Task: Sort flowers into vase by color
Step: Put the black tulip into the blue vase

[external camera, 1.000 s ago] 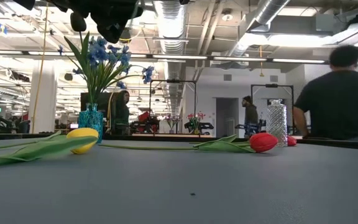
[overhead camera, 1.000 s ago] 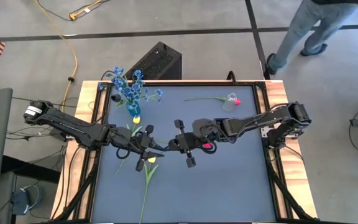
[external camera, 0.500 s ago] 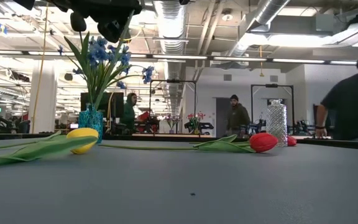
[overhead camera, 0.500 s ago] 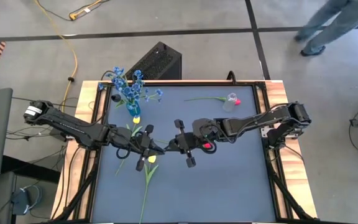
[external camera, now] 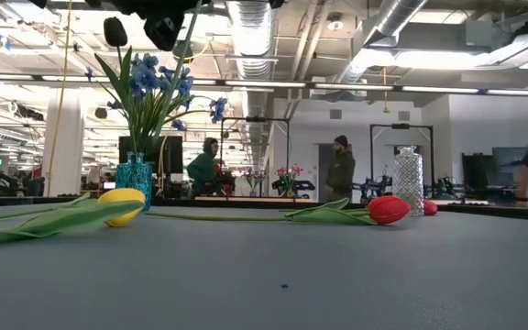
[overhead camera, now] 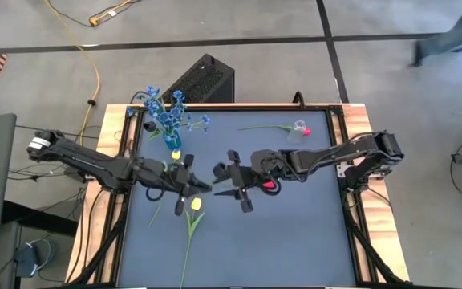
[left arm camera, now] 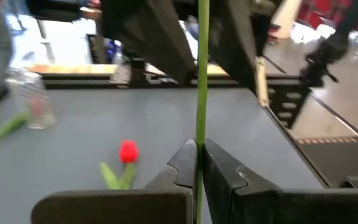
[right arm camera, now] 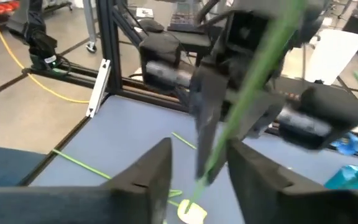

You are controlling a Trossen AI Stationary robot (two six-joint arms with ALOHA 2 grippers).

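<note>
Mid-counter handoff: left end effector clamped on the upright green flower stem, right end effector spread apart around it, blue-flower vase nearer the left arm, toward the far-left corner.

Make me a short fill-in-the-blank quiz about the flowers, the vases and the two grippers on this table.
1. The blue flowers stand in a ____ vase.
2. The left gripper is shut on a thin green ____.
3. The right gripper has its fingers ____.
4. The flower lying beside the clear vase has a ____ bloom.

Missing words: blue; stem; open; red
</note>
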